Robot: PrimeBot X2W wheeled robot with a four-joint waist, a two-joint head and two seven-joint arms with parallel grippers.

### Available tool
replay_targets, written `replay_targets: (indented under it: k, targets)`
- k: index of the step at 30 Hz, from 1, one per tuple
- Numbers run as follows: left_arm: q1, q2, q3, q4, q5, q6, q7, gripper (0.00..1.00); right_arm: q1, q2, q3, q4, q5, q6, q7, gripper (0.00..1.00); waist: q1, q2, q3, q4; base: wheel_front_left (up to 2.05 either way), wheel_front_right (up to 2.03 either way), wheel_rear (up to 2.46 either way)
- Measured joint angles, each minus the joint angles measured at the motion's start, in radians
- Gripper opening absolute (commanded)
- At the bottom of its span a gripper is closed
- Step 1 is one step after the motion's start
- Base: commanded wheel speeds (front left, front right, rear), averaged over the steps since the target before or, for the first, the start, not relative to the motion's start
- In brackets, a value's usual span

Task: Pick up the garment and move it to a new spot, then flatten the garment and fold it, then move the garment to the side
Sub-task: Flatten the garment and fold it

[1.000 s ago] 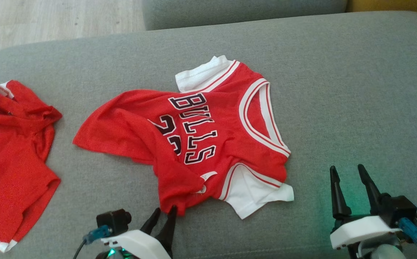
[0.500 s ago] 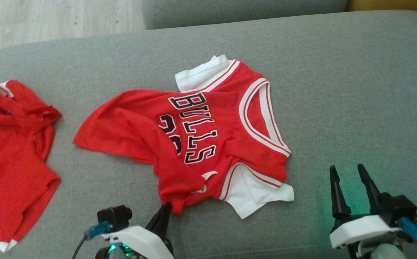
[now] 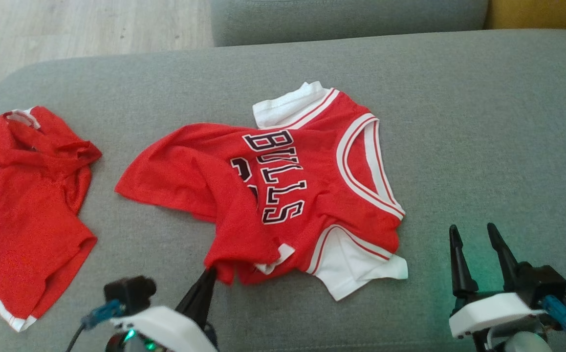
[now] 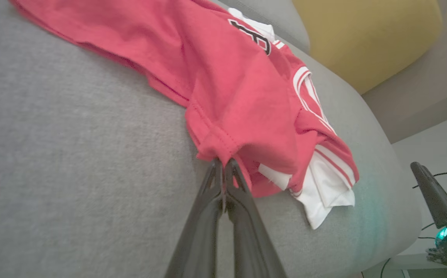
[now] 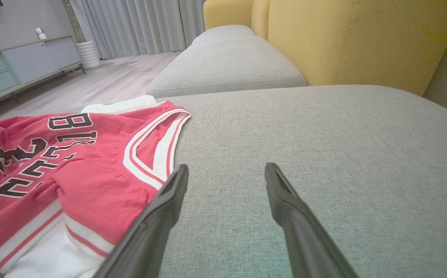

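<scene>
My left end effector [image 3: 210,272] is closed on the near edge of the red jersey [image 3: 312,205], jaws pressed together with a bunched fold of red cloth pinched at the tips. The jersey lies crumpled near the middle of the grey sofa cushion [image 3: 483,122], lettering facing up, white sleeve trim showing at its near and far edges. My right end effector [image 3: 472,229] stands open and holds nothing, over bare cushion just right of the jersey. A second red garment [image 3: 24,210] lies apart at the cushion's left end.
</scene>
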Motion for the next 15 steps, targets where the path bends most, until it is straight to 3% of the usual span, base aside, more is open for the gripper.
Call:
replay_targets:
  k: [5,6,15]
  targets:
    - [0.076,0.069,0.022,-0.054,-0.009,0.059,0.027,0.00,0.001,0.000,0.001,0.000,0.001,0.000,0.000,1.00,0.0000,0.0000,-0.006,0.012,0.00,0.00,0.00]
    - [0.099,0.103,0.031,-0.054,-0.002,0.085,0.030,0.00,0.001,0.000,0.001,0.000,0.001,0.000,0.000,1.00,0.0000,0.0000,-0.009,0.014,0.00,0.00,0.00]
    - [0.121,0.188,0.039,-0.047,0.086,0.184,0.039,0.00,0.019,0.000,0.004,0.008,0.001,0.000,0.000,1.00,0.0000,0.0000,-0.031,0.021,0.00,0.00,0.00]
